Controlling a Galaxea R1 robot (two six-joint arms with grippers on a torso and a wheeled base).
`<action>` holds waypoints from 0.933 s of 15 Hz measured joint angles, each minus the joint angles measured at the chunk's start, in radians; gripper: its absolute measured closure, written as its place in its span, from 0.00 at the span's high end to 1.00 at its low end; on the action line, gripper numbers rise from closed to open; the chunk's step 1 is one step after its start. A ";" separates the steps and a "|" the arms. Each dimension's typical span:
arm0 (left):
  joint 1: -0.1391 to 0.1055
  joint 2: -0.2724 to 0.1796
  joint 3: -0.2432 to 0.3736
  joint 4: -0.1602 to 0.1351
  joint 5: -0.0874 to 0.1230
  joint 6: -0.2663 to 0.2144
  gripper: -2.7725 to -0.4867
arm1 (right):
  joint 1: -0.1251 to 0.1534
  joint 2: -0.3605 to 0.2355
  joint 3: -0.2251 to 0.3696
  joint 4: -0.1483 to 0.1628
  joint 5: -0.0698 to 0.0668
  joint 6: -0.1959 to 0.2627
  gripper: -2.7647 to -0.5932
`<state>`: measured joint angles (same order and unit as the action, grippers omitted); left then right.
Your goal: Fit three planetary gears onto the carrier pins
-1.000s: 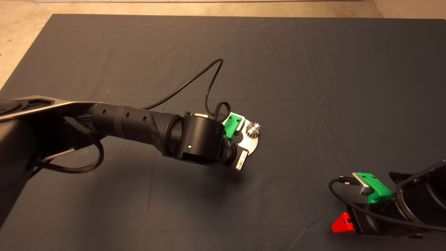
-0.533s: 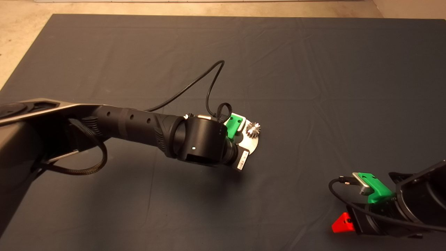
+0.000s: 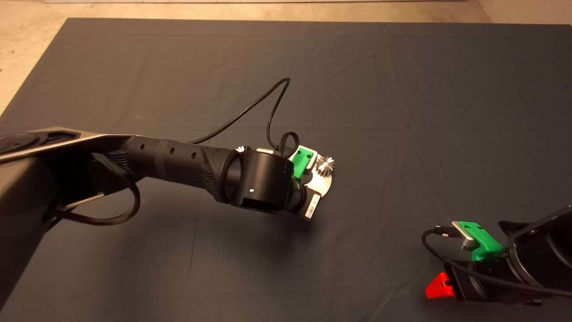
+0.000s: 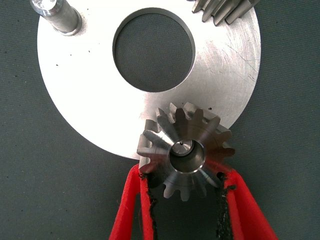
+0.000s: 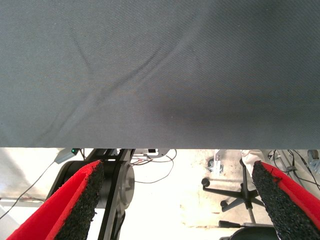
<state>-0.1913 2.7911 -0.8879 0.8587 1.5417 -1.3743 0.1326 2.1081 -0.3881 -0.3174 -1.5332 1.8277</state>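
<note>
The shiny round disc (image 4: 90, 100) with a central hole lies on the dark mat; in the head view (image 3: 325, 184) my left arm covers most of it. My left gripper (image 4: 184, 175) is shut on a planetary gear (image 4: 185, 150) at the disc's rim, and a pin tip shows inside its bore. One bare carrier pin (image 4: 55, 15) stands on the disc. A second gear (image 4: 225, 10) sits on the disc's far side and also shows in the head view (image 3: 325, 165). My right gripper (image 3: 440, 286) is parked at the mat's lower right, open and empty (image 5: 177, 167).
The left arm's black cable (image 3: 268, 116) loops over the mat behind the wrist. A small silvery glint (image 3: 240, 148) peeps out behind the left wrist; I cannot tell what it is. Past the mat's edge the right wrist view shows floor and a chair base (image 5: 240, 192).
My left arm has shifted slightly to the right over the disc, still holding the gear. The right arm has not moved.
</note>
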 joint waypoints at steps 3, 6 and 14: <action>0.000 0.002 -0.002 0.000 0.001 0.002 0.00 | 0.000 0.000 0.000 0.000 0.000 0.000 0.74; 0.000 0.002 -0.002 0.000 0.000 0.004 0.02 | 0.000 0.000 0.000 0.000 0.000 0.000 0.74; 0.000 0.001 -0.002 0.005 -0.001 0.007 0.12 | 0.000 0.000 0.000 0.000 0.000 0.000 0.74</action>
<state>-0.1913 2.7926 -0.8900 0.8638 1.5404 -1.3668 0.1326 2.1081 -0.3877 -0.3174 -1.5328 1.8277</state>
